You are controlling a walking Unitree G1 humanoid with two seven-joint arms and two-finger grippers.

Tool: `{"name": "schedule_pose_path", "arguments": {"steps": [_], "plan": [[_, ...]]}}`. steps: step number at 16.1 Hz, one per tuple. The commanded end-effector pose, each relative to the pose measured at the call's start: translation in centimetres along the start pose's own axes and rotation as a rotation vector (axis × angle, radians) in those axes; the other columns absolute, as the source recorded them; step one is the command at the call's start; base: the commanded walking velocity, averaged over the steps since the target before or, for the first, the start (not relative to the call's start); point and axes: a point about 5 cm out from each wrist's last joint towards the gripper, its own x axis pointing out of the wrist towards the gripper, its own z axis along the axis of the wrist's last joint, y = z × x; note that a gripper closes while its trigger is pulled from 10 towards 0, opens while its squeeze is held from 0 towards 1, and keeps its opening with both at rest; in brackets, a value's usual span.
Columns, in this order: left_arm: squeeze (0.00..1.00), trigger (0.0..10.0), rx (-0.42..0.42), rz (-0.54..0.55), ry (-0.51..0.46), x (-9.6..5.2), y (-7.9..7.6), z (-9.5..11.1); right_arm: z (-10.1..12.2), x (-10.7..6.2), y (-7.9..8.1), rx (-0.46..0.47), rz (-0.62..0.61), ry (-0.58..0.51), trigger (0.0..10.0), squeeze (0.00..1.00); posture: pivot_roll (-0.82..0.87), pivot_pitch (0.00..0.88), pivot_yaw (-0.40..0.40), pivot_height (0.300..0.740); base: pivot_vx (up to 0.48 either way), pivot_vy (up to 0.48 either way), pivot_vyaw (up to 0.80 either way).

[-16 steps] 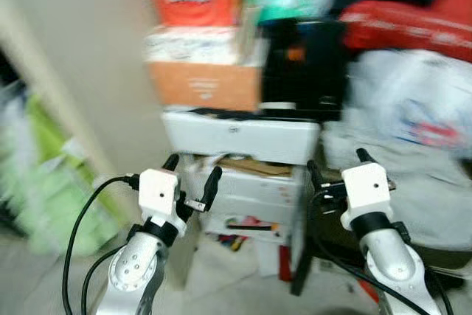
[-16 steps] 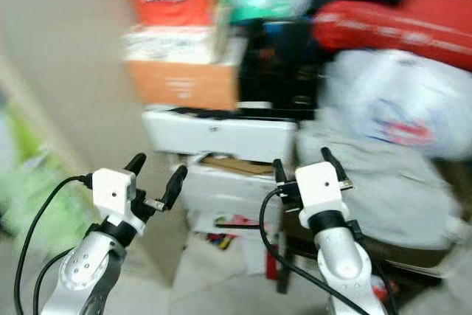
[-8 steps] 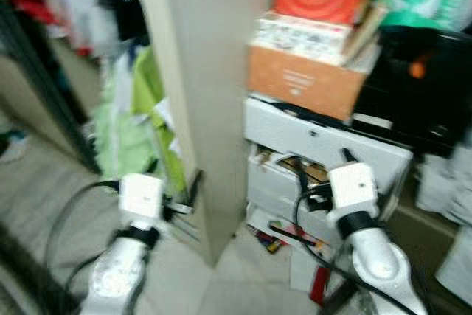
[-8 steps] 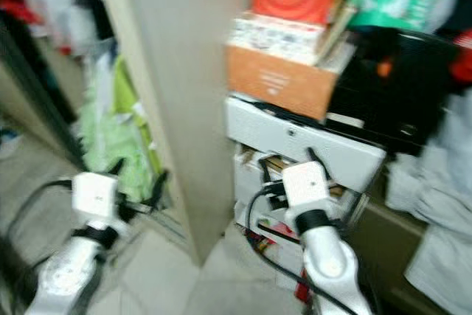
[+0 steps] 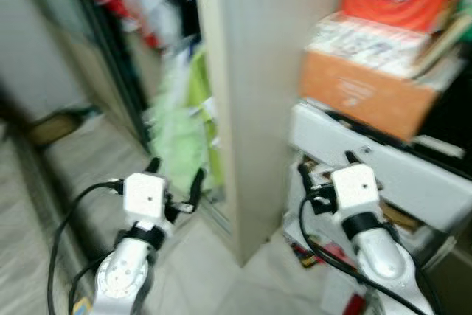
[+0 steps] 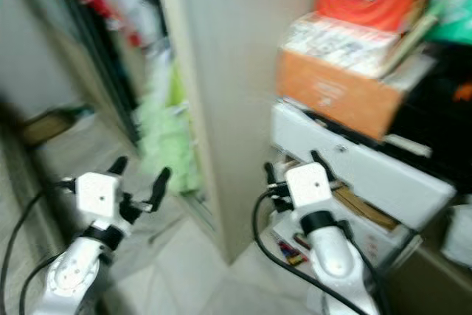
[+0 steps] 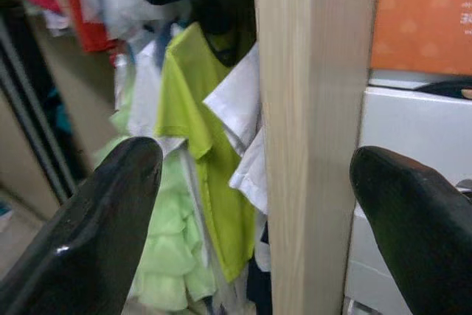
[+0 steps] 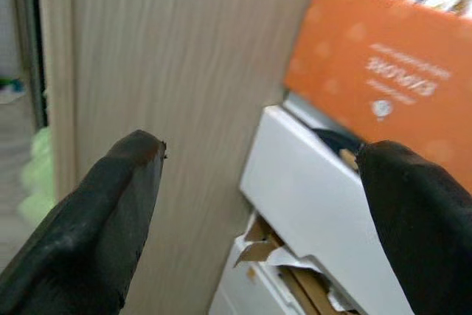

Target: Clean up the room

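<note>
A pale wooden upright panel (image 5: 254, 86) is seen ahead between the two grippers, with green and white garments (image 7: 195, 182) hung beyond the left one, and a white drawer unit (image 8: 317, 204) topped by an orange box (image 8: 398, 71) beyond the right one.

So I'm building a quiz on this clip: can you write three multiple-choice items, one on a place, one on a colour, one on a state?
1. Where does the orange box sit?
A. on the white drawers
B. on the floor
C. in the left claw

2. What colour is the shirt hanging past the wood panel?
A. blue
B. lime green
C. brown

3. How are the left claw and right claw?
A. both holding something
B. one holding a shirt
C. both open, holding nothing

Answers: A, the box rests on top of the drawers; B, the left wrist view shows it lime green; C, fingers spread with nothing between.
</note>
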Motion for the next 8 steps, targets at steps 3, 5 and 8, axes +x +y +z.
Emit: {"name": "schedule_pose_path", "arguments": {"steps": [3,5,8], "plan": [[0.00,10.0,0.021,0.022,-0.001,0.00,0.56,0.27,0.52,0.16,0.26,0.017,0.010,-0.025,10.0,0.00,-0.06,0.032,0.012,0.740,0.000,0.000,0.00],[0.00,10.0,0.021,0.018,0.000,-0.01,0.54,0.32,0.57,0.11,0.30,0.019,0.010,-0.025,10.0,0.00,-0.06,0.037,0.015,0.740,0.000,0.000,0.00],[0.00,10.0,0.022,0.013,0.000,0.04,0.46,0.34,0.61,0.10,0.37,0.021,0.012,-0.027,10.0,0.00,-0.07,0.039,0.016,0.740,0.000,0.000,0.00]]}}
